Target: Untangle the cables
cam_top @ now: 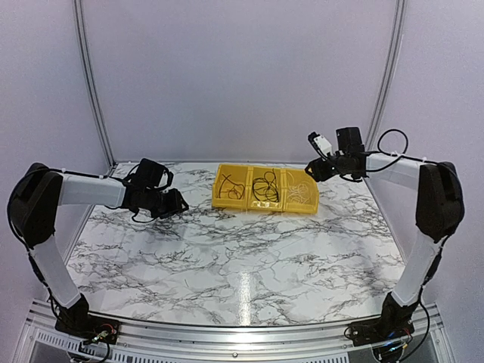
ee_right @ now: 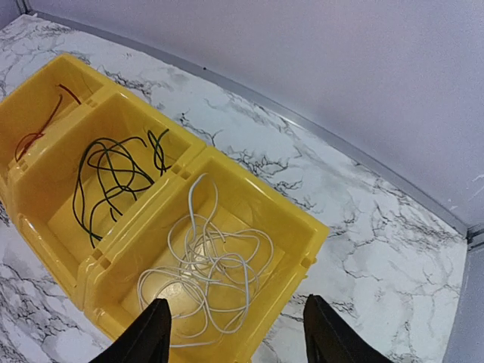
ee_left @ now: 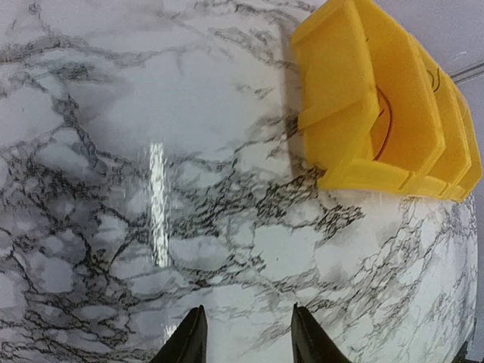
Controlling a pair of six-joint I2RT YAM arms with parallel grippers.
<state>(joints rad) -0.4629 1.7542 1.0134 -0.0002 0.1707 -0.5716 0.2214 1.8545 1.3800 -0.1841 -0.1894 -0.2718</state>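
Marble worktop (cam_top: 227, 257), three yellow bins (cam_top: 265, 207); left gripper (ee_left: 248, 311) and right gripper (ee_right: 236, 304) have their fingers spread, empty. Dipping lower, the right could snag the white cables (ee_right: 204, 265).

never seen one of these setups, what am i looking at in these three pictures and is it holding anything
This is a robot: two arms bolted at the near edge of a marble table. The wide picture comes from a fixed camera above and behind them. The other two come from cameras on the wrists, so the dark prongs at the bottom are that arm's own fingers. Three yellow bins stand side by side on the table: one holds a reddish cable, the middle one black cables, the third white cables. The left gripper hovers over bare table beside the bins; the right gripper hangs above the white cables. Both are open and hold nothing.
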